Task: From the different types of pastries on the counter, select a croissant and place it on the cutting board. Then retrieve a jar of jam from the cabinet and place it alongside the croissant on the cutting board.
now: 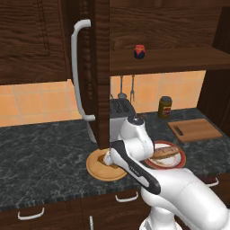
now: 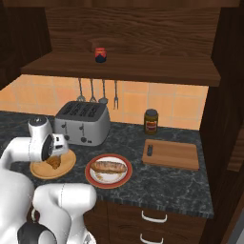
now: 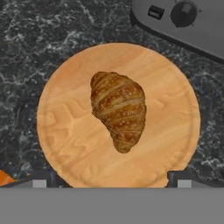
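The croissant [image 3: 119, 109] lies in the middle of a round wooden disc [image 3: 65, 127] on the counter [image 3: 30, 39]. My gripper [image 3: 111, 180] hovers straight above it, open, with one fingertip at each side of the disc's near rim and nothing between them. From the right base view the hand hangs over the croissant [image 2: 54, 163]. The long bread roll [image 2: 109, 167] rests on a red-rimmed plate [image 2: 93, 177]. The cutting board [image 2: 170, 155] lies bare to the right. The jar of jam [image 2: 100, 55] stands on the shelf of the open cabinet [image 1: 96, 67].
A grey toaster [image 2: 82, 123] stands just behind the disc. An olive-brown bottle [image 2: 151, 121] sits behind the cutting board. The open cabinet door with its long pale handle [image 1: 77, 72] hangs above the disc's left side. Utensils hang on the tiled wall.
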